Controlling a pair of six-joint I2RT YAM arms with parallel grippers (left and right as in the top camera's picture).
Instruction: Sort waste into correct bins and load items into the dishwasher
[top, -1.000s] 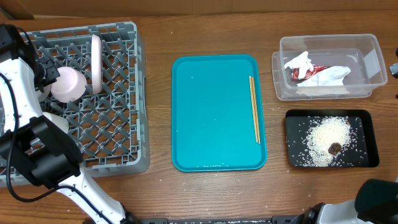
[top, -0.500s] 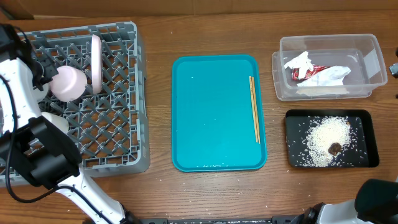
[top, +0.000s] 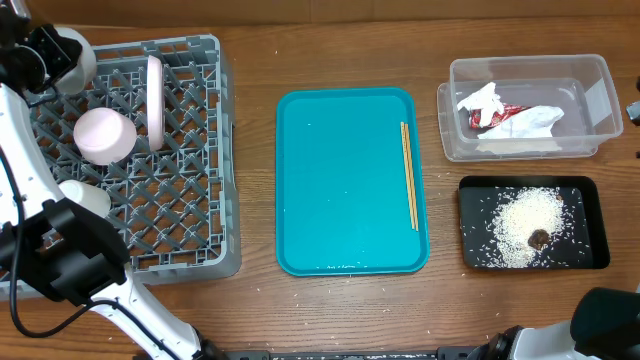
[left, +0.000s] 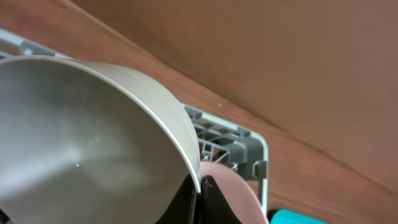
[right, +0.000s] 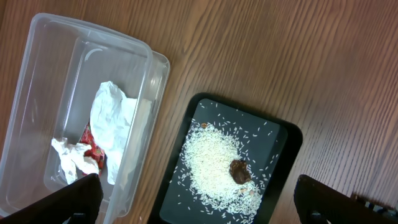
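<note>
Since the earlier frame the left pincer (left: 200, 186) had swung from beside the cup (top: 103, 136) to the upper left corner of the overhead frame, over the far corner of the rack (top: 228, 150), and a bowl (left: 81, 149) now showed in its grip. Its fingers were clamped on the bowl's rim, one inside and one outside, with the bowl tilted and its hollow facing the wrist camera. The right pincer (right: 198, 183) hung with its fingers apart and empty above the bin (top: 600, 90) and the black tray (top: 590, 252). The step in hand looked to be racking the bowl. To do it well, I would lower the bowl on edge into a free row of tines, clear of the plate (top: 154, 88) standing just right of the cup, and let go only once the rim had seated. Counted: one rack, one bowl, one pink cup, one pink plate, one white round item (top: 83, 196) low in the rack, one teal tray (top: 340, 190), one thin stick (top: 409, 175) on it (perhaps a pair lying together, I could not tell), one bin of paper and a wrapper, and one black tray of rice, all on the desk (top: 250, 60).
</note>
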